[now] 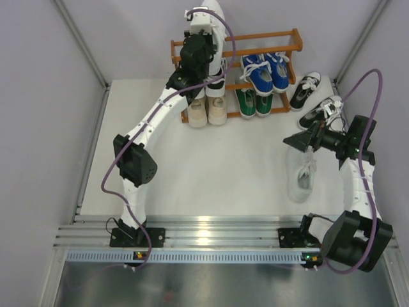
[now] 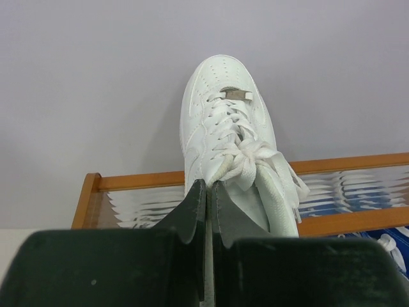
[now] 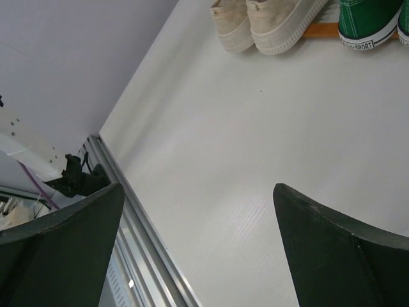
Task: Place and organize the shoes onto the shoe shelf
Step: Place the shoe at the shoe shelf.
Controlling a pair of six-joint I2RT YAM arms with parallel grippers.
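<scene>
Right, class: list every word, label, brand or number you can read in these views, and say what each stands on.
"SPORT": on the white sole strip of the green canvas sneaker, right wrist view; the letters before it are too blurred to read.
Small metal lace tag on the all-white lace-up sneaker, left wrist view: too small to read.
Nothing else is legible.

I see the shoe shelf [image 1: 291, 39] in orange-brown wood. The white shoe [image 2: 223, 115] at the far left is white all over, also the laces, with a small grey tag. The beige pair [image 1: 208, 112] has cream soles. The green pair [image 1: 254, 102] and the blue pair [image 1: 267, 71] have white laces. The black shoes [image 1: 305, 88] at the far right have white laces and soles. The table [image 1: 217, 173] is plain white.
</scene>
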